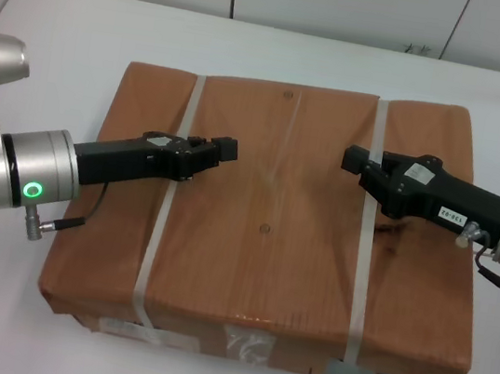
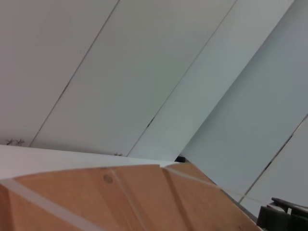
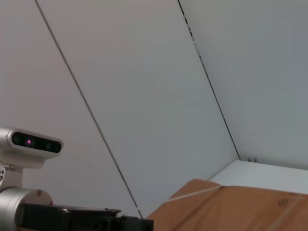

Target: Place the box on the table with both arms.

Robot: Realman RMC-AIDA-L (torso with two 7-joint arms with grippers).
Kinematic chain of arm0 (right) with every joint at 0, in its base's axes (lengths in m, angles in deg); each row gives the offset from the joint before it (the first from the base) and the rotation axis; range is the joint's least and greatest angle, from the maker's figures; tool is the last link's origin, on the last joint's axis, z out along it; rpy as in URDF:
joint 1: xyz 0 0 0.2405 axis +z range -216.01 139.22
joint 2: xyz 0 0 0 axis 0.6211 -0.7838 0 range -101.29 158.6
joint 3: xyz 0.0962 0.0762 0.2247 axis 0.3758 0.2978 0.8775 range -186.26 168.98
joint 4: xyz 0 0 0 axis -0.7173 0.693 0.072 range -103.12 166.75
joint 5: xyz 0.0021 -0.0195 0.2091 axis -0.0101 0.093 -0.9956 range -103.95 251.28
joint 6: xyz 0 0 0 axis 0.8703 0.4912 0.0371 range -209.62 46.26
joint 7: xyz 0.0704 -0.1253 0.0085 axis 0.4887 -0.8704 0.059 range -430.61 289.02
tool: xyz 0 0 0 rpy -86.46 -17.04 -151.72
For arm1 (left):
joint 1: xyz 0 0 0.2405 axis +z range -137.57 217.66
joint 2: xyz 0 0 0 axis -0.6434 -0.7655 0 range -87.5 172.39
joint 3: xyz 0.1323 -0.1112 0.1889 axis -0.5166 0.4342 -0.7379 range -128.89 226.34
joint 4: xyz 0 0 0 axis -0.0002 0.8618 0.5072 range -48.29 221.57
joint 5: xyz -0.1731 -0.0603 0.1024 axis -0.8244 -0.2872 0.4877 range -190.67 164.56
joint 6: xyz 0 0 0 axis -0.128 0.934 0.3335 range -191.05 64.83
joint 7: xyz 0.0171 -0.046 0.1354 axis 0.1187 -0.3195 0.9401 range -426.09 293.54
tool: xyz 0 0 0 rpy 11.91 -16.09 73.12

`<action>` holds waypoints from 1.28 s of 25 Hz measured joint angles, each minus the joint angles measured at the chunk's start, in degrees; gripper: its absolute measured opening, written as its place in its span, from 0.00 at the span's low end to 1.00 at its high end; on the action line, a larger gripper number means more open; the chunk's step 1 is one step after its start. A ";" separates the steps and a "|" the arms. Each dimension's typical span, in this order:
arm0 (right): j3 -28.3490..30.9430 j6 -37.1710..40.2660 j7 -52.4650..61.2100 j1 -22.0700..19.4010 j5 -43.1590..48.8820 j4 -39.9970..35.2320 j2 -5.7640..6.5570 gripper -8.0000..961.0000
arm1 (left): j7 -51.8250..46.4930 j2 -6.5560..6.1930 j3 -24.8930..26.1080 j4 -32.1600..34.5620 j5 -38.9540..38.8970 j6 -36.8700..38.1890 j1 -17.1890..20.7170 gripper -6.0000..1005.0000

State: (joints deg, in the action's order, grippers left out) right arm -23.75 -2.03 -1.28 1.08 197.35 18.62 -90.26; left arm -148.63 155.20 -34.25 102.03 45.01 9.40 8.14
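Observation:
The brown cardboard box [image 1: 265, 246] fills the middle of the head view and lies flat over the white table [image 1: 65, 37]. Two white straps [image 1: 161, 230] run across its top, and tape and labels show on its near side. My left gripper [image 1: 225, 150] reaches in from the left, just above the box top and past the left strap. My right gripper [image 1: 355, 158] reaches in from the right, over the right strap [image 1: 360, 279]. The two tips face each other, well apart. The box top also shows in the left wrist view [image 2: 120, 202] and in the right wrist view [image 3: 231, 209].
White table surface shows to the left of the box and behind it. A white panelled wall [image 1: 352, 5] stands along the table's far edge. The right wrist view shows my left wrist camera [image 3: 31, 147] and the left arm [image 3: 72, 219].

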 joint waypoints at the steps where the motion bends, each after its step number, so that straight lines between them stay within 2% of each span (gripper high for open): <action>1: 0.00 -0.02 0.00 0.00 -0.03 0.00 0.00 0.07 | 0.00 0.00 0.00 0.00 0.00 0.00 0.00 0.10; 19: 0.01 -1.27 -0.23 0.08 -0.11 0.16 -0.14 0.07 | 0.73 0.28 0.00 -0.05 0.03 -0.26 0.00 0.10; 25: -0.09 -4.36 -1.59 0.27 -0.03 2.19 -0.17 0.07 | 2.44 1.38 -0.34 -0.04 0.50 -4.18 0.00 0.10; 32: -0.49 -12.64 -5.68 1.72 0.20 6.34 -0.18 0.07 | 6.54 3.15 -0.61 -0.39 1.18 -9.90 -0.42 0.10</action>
State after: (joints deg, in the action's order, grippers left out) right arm -24.25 -14.66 -6.95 2.80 197.55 24.96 -90.45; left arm -142.09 158.35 -34.86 101.63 46.19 -0.51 7.71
